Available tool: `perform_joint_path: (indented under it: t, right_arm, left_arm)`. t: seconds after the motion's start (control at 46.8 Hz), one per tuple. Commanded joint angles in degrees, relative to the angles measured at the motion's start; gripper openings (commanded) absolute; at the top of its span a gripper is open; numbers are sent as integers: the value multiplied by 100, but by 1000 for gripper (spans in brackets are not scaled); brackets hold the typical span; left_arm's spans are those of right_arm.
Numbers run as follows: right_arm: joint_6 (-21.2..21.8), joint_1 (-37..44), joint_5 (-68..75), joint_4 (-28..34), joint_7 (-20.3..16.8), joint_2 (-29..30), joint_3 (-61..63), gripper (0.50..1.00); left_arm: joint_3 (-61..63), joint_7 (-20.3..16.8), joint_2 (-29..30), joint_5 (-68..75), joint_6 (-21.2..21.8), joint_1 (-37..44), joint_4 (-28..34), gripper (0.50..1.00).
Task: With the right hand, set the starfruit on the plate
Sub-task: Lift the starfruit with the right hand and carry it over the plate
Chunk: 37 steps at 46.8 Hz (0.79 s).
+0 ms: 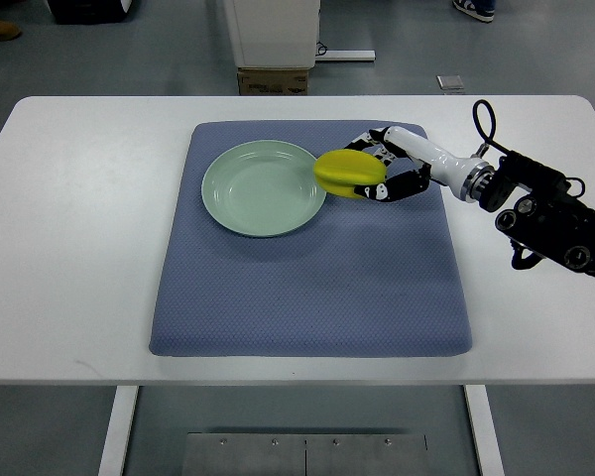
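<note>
Right hand [382, 171] has fingers wrapped round the starfruit [349, 173], held just past the plate [263, 188] rim on its right side, above the blue mat [307, 278]. Rec: carry it further left to plate centre, lower, then release so it doesn't roll off. Left arm not in shot.

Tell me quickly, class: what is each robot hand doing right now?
Right hand: closed on the yellow starfruit, at the right rim of the green plate.
Left hand: not in view.
</note>
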Motion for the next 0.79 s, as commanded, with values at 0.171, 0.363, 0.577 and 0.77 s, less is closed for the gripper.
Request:
perform_joint_path:
  t: [0.171, 0.363, 0.577, 0.77]
  right_arm:
    - [-7, 456, 193, -144, -268, 543, -18, 500]
    - [-7, 694, 193, -443, -418, 1053, -53, 500]
    - [-7, 887, 193, -715, -453, 1608, -440, 500]
    - [-7, 896, 193, -1014, -497, 1608, -580, 500]
  left_arm:
    - [-8, 0, 0, 0, 0, 1, 0, 1000]
    - [0, 0, 0, 0, 0, 1, 0, 1000]
    - [0, 0, 0, 0, 0, 1, 0, 1000]
    - [0, 0, 0, 0, 0, 1, 0, 1000]
